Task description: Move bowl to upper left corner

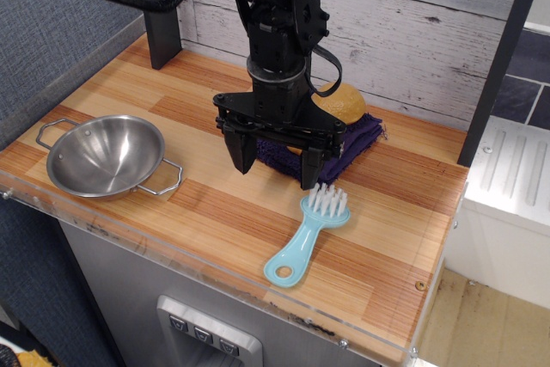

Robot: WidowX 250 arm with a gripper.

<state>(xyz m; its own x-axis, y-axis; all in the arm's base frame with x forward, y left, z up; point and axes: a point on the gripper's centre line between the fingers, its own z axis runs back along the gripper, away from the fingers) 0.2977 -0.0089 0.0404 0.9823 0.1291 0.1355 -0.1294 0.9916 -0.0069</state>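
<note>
The shiny steel bowl [105, 155] with two wire loop handles sits upright on the wood tabletop near the front left edge. My black gripper [275, 169] hangs open and empty above the table's middle, to the right of the bowl and well apart from it. Its two fingers [239, 154] point straight down. The upper left corner [185, 56] lies at the back, where the dark vertical post [159, 10] meets the whitewashed plank wall.
A purple cloth [344, 148] with a yellow-orange rounded object [341, 102] on it lies right behind the gripper. A light blue brush [308, 234] lies at the front right. A clear acrylic rim [129, 234] runs along the front edge.
</note>
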